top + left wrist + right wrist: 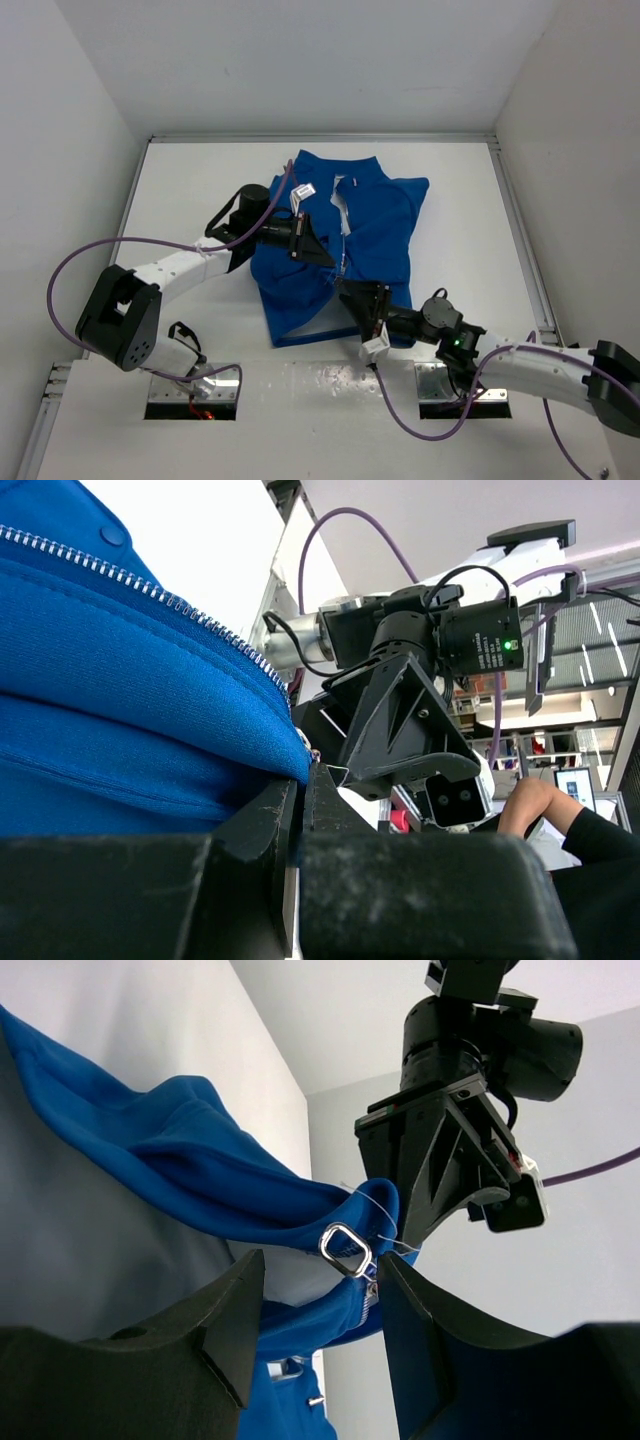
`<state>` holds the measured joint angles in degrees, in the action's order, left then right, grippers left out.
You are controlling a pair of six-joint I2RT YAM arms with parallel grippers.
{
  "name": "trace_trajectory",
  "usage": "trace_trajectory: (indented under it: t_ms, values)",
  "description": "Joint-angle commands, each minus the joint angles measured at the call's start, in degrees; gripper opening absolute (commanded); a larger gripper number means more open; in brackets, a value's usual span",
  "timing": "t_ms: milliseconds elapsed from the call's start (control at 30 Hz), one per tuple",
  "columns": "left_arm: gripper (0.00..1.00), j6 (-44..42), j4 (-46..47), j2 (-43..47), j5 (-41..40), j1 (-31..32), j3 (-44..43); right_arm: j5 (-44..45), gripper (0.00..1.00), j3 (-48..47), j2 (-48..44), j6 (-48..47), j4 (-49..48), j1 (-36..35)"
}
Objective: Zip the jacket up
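The white surface (190, 190) carries the jacket (385, 225), which lies crumpled near the middle. In the top view its collar points toward 12 o'clock and its hem toward 6 o'clock. My left arm reaches in from 8 o'clock and my right arm from 4 o'clock, and both meet over the lower front of the jacket.

My left end effector (322, 255) sits on the jacket's 9 o'clock half, just beside the zipper (345, 235). In its own wrist view the jaws are pressed narrow, with a fold of blue fabric pinched at their tips. The silver teeth run off toward 10 o'clock.

My right end effector (355, 297) sits at 5 o'clock of the left one, at the hem end of the zipper. Its wrist view shows the fingers (240, 1310) spread apart with nothing clamped, and the lifted blue edge hangs across the gap.

The metal pull ring (345, 1248) sits in that gap, close to the 3 o'clock finger; I cannot tell whether it touches. A white label (305, 190) shows at the collar.
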<state>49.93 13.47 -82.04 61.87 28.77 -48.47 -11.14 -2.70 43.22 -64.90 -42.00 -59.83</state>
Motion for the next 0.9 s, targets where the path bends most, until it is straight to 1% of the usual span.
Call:
trace_trajectory:
  t_ms: [0,467,600,800,867]
  values:
    - [0.00,0.87,3.22,0.83,1.06,0.05,-1.45,-1.08,0.48,-0.11,0.98,-0.93,-3.79,-0.37]
    - [0.00,0.87,3.22,1.36,0.54,1.10,-0.40,-0.38,0.48,-1.96,4.50,-2.16,-7.57,-0.20]
    - [0.00,0.87,3.22,1.36,0.54,1.11,-0.40,-0.20,0.44,-2.40,5.29,-2.59,-8.54,-0.11]
    - [0.00,0.87,3.22,1.36,0.54,1.11,-0.40,-0.20,0.44,-3.45,6.52,-3.12,-10.29,-0.02]
    - [0.00,0.87,3.22,1.36,0.54,1.63,-0.40,-0.29,0.43,-4.07,6.96,-3.30,-10.38,-0.11]
